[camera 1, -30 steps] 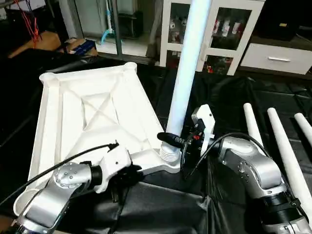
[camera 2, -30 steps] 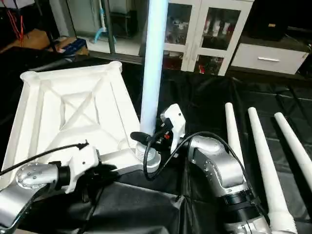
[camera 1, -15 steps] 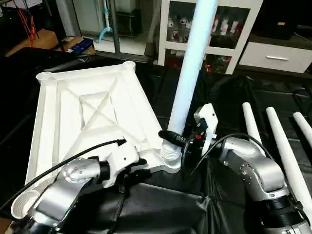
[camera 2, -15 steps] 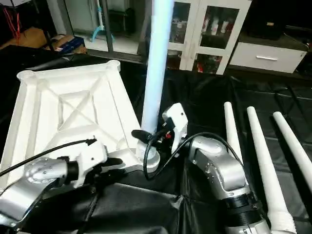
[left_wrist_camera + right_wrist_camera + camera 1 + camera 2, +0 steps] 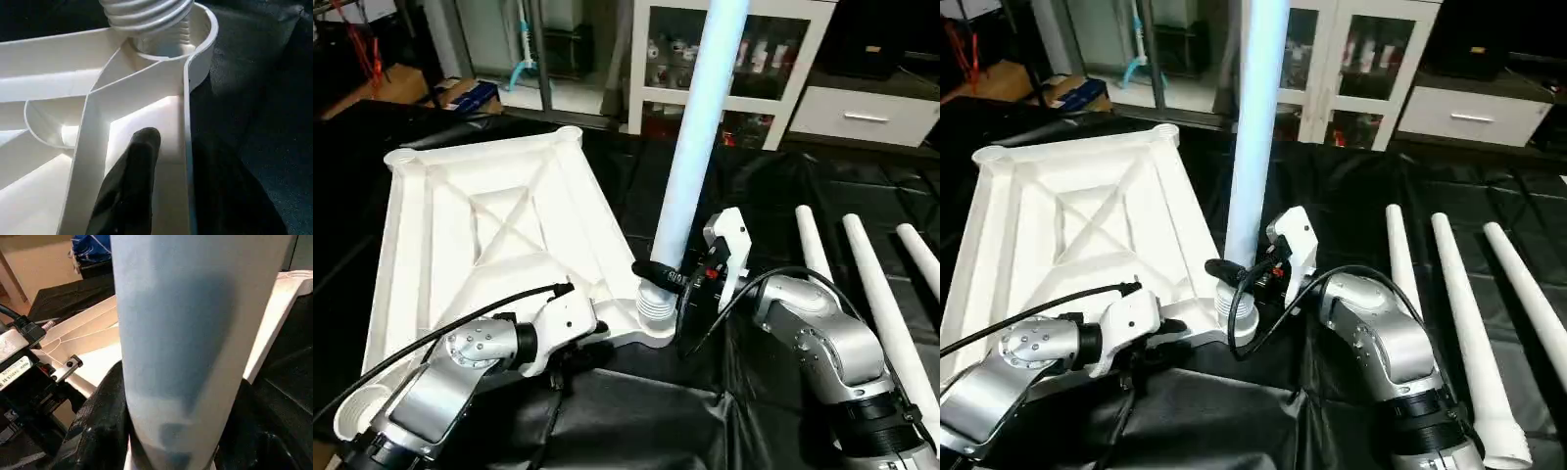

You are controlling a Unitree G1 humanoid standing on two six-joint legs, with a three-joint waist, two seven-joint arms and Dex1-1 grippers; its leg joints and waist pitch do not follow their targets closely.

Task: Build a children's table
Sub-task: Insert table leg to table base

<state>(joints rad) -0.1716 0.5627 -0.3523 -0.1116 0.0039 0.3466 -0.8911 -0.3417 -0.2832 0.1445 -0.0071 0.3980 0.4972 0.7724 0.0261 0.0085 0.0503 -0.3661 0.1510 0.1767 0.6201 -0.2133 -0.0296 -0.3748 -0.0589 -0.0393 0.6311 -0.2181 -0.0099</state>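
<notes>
The leg (image 5: 690,166) stands upright in the top's (image 5: 480,225) near right corner socket (image 5: 656,311), right jaws (image 5: 658,278) clamped around its base; left jaws (image 5: 592,343) straddle the top's near rim.

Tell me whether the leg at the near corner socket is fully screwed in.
Not fully. The upright leg stands in the corner socket of the table top, with its threads exposed above the rim.
</notes>
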